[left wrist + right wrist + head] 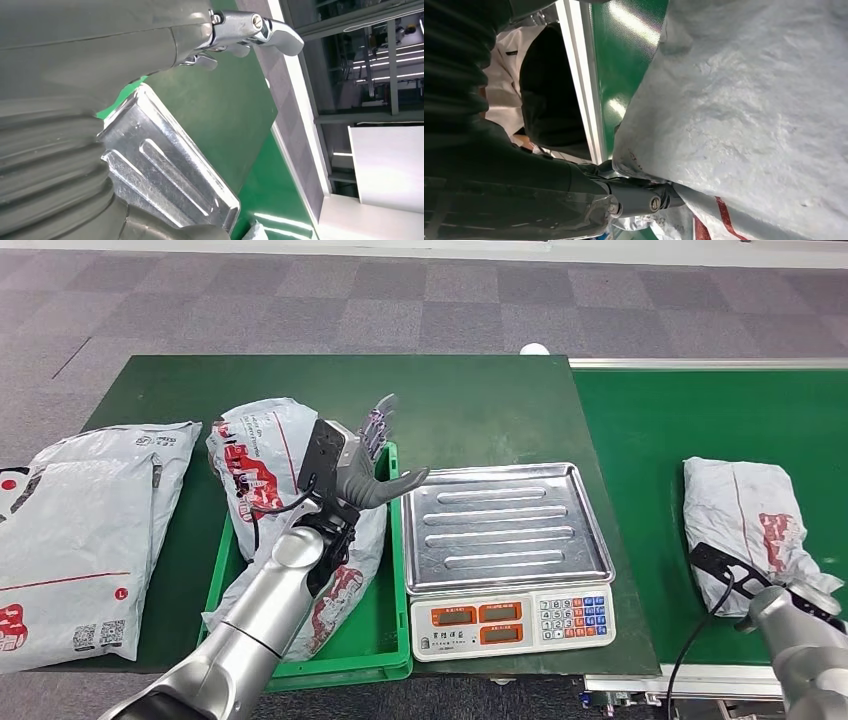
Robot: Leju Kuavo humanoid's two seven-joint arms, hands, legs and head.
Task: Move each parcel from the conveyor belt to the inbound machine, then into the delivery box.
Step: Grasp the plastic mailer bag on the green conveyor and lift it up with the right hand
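A: Where does the right hand (644, 197) stand on that parcel (752, 525) on the conveyor belt (640, 440)?

B: At the parcel's near end. In the right wrist view a dark finger lies against the bag's lower edge, touching it. Whether the hand has closed round the bag or only rests against it, I cannot tell.

A: So how should the pickup go?

B: My judgement: the bag is soft and crinkled, so get the fingers well under the near edge and take a firm hold of the bulk, not a corner of loose film, before lifting. Then carry it across to the steel pan of the inbound machine (508, 525), the scale between belt and box, and lay it flat inside the raised rim.

A: And the left hand (368, 465)?

B: Spread and holding nothing, raised above the green delivery box (395, 640), just beside the scale's far-left corner. I would keep it clear of the pan until the parcel lands.

A: What do the containers hold?

B: The box holds 2 grey parcels with red print (262, 455), one leaning against its far-left wall and spilling over the rim. The scale pan holds nothing. Another grey bag (85, 530) lies on the table left of the box.
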